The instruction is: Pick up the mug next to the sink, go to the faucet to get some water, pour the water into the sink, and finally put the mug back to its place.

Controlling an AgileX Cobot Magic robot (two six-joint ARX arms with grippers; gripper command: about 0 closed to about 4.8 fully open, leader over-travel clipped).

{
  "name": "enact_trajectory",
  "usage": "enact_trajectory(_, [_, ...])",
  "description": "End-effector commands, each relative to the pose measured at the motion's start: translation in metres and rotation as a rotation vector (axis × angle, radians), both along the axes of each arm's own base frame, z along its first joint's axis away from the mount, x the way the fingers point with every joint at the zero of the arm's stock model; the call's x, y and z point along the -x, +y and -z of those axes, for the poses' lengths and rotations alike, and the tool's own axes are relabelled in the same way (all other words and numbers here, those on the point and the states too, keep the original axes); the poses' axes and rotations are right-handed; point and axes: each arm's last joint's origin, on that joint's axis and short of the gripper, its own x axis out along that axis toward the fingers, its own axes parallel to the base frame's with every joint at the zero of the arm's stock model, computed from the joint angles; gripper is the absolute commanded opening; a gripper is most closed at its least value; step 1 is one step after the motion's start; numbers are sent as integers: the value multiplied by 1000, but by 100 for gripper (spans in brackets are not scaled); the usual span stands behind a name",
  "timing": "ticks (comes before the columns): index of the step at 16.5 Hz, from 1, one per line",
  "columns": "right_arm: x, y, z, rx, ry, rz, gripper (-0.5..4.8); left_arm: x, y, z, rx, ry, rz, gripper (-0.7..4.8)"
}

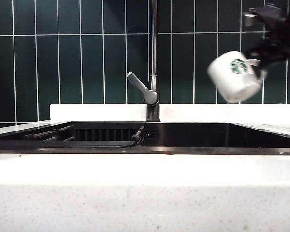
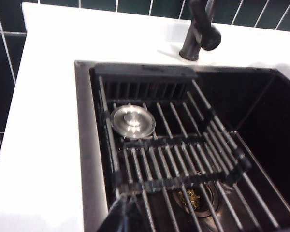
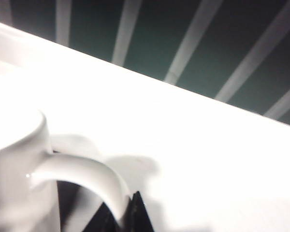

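Right gripper [image 1: 259,62] holds the tilted mug [image 1: 234,76] by its handle, high right of the faucet [image 1: 153,58]; sink [image 1: 145,150] below

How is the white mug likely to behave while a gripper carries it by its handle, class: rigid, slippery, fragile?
The mug looks like glazed ceramic, so probably rigid but breakable if dropped. The right gripper, shut on its thin handle, holds it tilted above the sink; the smooth glaze may let it swivel. The left gripper hangs shut over the basin.

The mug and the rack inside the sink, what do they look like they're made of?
The mug, held tilted by the right gripper at its handle, looks like glazed white ceramic: thick walls, smooth sheen, printed green logo. The rack looks like thin steel rods in a dark, possibly plastic frame; its rods glint.
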Motion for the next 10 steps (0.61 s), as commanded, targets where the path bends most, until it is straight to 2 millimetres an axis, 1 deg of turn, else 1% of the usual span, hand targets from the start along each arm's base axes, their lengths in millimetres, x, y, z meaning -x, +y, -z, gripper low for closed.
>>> enact_trajectory(1, [14, -20, -3, -97, -179, 59, -1, 11, 1, 13, 36, -13, -10, -6])
enact_trajectory(3, [29, -41, 16, -215, -259, 156, -1, 16, 2, 21, 65, -40, -33, -6])
enact_trajectory(5, [40, -50, 33, -258, -298, 208, -1, 16, 2, 25, 62, -37, -32, -6])
enact_trajectory(6, [45, -51, 42, -263, -307, 213, -1, 15, 2, 27, 61, -29, -33, -6])
enact_trajectory(7, [52, -50, 57, -261, -299, 234, -1, 14, 2, 29, 58, -32, -46, -6])
enact_trajectory(8, [57, -49, 66, -262, -280, 237, -1, 12, 2, 29, 56, -72, -57, -5])
enact_trajectory(10, [64, -48, 78, -265, -260, 247, -1, 9, 2, 28, 63, -151, -54, -2])
